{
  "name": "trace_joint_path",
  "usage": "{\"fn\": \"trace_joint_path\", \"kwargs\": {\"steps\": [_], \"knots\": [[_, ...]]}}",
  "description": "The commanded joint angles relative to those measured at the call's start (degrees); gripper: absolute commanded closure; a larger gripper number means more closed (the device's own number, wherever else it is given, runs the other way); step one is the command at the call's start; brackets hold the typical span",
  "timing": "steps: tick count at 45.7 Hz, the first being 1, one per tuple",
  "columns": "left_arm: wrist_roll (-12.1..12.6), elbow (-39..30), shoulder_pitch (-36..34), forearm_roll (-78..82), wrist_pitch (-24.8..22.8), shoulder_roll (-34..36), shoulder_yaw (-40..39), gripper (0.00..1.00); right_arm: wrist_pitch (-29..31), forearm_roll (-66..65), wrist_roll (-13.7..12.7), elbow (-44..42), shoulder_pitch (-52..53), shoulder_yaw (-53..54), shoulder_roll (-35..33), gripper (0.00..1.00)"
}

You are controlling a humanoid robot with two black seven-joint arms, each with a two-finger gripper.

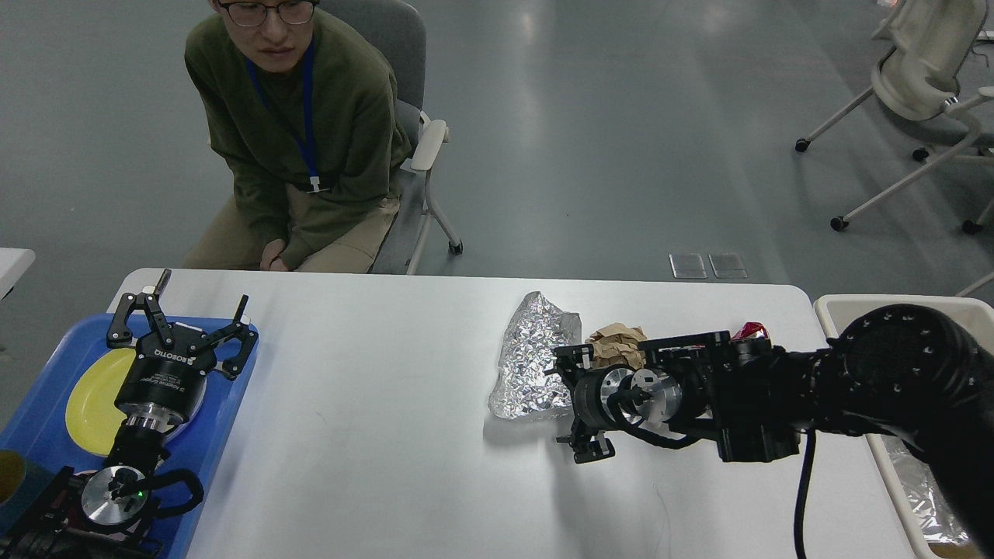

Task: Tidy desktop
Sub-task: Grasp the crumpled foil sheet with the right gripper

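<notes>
The white desktop [373, 419] holds a crumpled sheet of silver foil [532, 361] right of centre. A brown paper ball [619, 345] lies just right of the foil, and a small red scrap [749, 331] lies further right. My right gripper [571, 404] is open, low over the table, with its fingers at the foil's right lower edge. I cannot tell whether it touches the foil. My right arm hides the table behind it. My left gripper [190, 310] is open and empty above the blue tray [225, 419].
The blue tray at the left holds a yellow plate [89, 400]. A beige bin [835, 310] with foil [924, 489] in it stands off the table's right edge. A seated person [303, 132] is behind the far edge. Office chairs [924, 70] stand at the back right.
</notes>
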Motion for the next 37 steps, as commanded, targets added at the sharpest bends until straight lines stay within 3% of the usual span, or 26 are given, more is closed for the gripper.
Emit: {"fn": "trace_joint_path", "kwargs": {"steps": [1,12,21,27,37], "knots": [[0.00,0.01,0.00,0.00,0.00,0.00,0.01,0.04,1.03,-2.03,-1.75,-2.78,-1.04,2.32,0.85,0.03],[0.00,0.01,0.00,0.00,0.00,0.00,0.01,0.04,1.20,-7.40,-3.51,-5.41,-2.97,3.46,1.38,0.18],[0.00,0.01,0.00,0.00,0.00,0.00,0.01,0.04,1.12,-7.49,-3.42,-5.85,-3.94,3.81,1.64,0.42],[0.00,0.01,0.00,0.00,0.00,0.00,0.01,0.04,1.20,-7.93,-3.42,-7.44,-4.38,3.81,1.82,0.46],[0.00,0.01,0.00,0.00,0.00,0.00,0.01,0.04,1.20,-7.93,-3.42,-7.53,-5.08,3.81,2.00,0.72]]}}
